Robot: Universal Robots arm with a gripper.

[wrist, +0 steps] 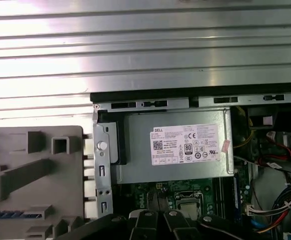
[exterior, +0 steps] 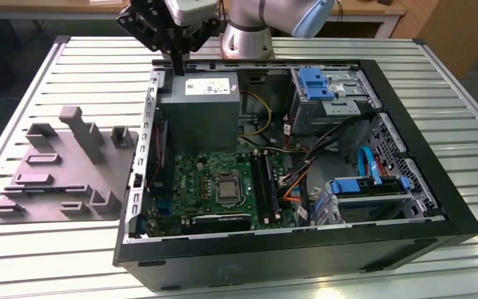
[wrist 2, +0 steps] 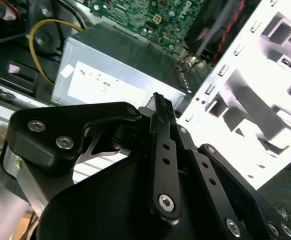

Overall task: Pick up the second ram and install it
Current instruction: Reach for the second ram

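In the exterior view the slatted surface (exterior: 455, 75) carries an open computer case (exterior: 305, 252) with the grey holder tray (exterior: 73, 171) at its 9 o'clock. The hand (exterior: 177, 70) hangs over the case's 11 o'clock corner, fingers pinched together, by the power supply (exterior: 199, 109); the second ram (wrist: 13, 215) sits in 1 tray slot in the first wrist view.

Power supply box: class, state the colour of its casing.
Grey. The power supply box shows best in the first wrist view.
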